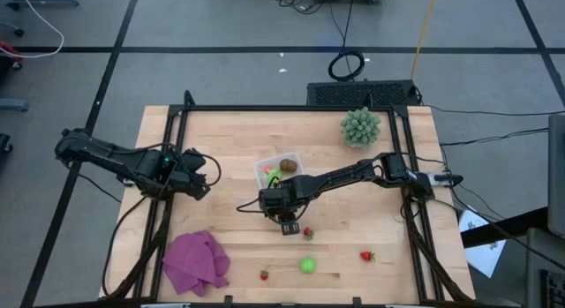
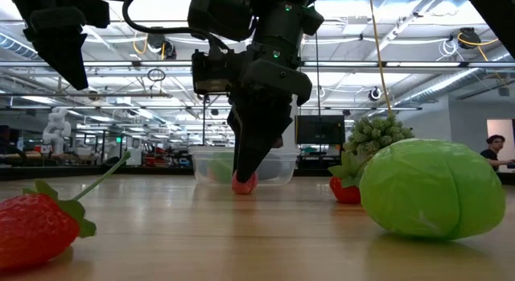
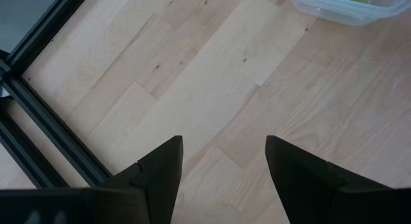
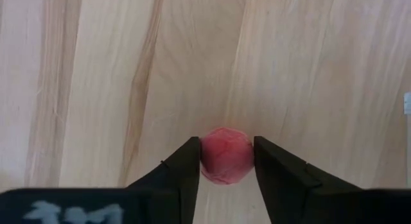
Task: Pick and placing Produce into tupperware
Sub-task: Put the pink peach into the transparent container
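Already, part of the work appears done: the small clear plastic rectangular tupperware (image 1: 279, 171) at the middle of the pale wooden table (image 1: 229, 140) is seen to hold a brown oval piece (image 1: 289, 165), a bright green piece (image 1: 274, 177) and something pink, though the last is too small to be named with certainty.

Outside it, several items are left on the boards. A small round pinkish-red toy fruit (image 4: 226, 155) is clamped between the fingers of the right gripper (image 4: 226, 161), which is closed on it at table level, just in front of the container; in the low view the fruit (image 2: 244, 183) is seen touching or nearly touching the wood, so it is judged to be gripped but not lifted. Just beside that gripper a little red strawberry (image 1: 308, 232) is left lying. Nearer the front edge, a round bright green piece (image 1: 306, 265), a second strawberry (image 1: 366, 255) and a tiny red piece (image 1: 263, 274) are also to be collected.

The left gripper (image 3: 223, 163) is held with its fingers spread apart and nothing between them, over bare wood to the left of the container.

By this reckoning the task is judged under half done, with five pieces outstanding, one of them in hand.
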